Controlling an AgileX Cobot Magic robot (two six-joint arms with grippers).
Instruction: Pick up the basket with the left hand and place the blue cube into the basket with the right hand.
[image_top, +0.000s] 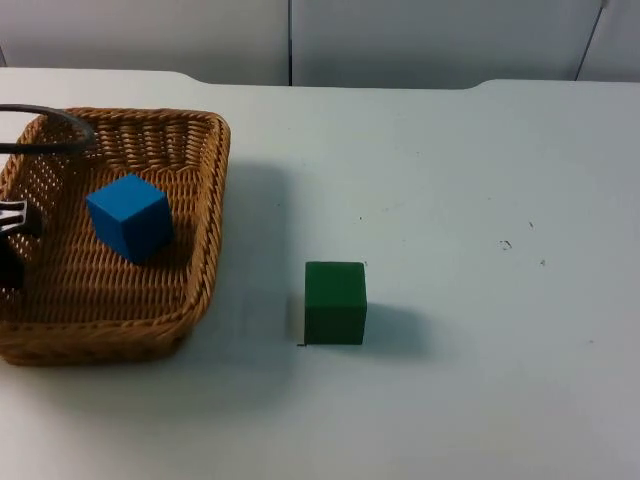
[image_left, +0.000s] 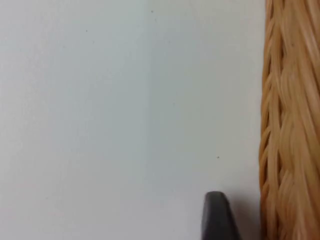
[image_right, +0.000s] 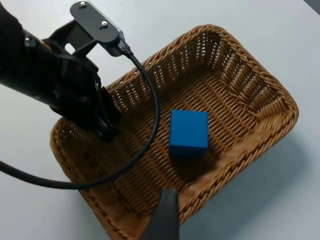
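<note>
Left gripper (image_right: 107, 131): mine, at the basket's left wall, one finger inside and one outside, jaws opening at the rim.
Basket (image_top: 195, 255): brown wicker, on the left of the white table (image_top: 480, 200); its woven rim (image_left: 287, 125) runs just beside my left fingertip (image_left: 217, 217).
Cube (image_top: 130, 216): blue, lying tilted inside the basket, near the middle of its floor; also seen at (image_right: 188, 133).
Green cube (image_top: 335, 302): on the table, right of the basket, apart from it.
Right gripper: above the basket, looking down; I cannot tell how its jaws stand.
</note>
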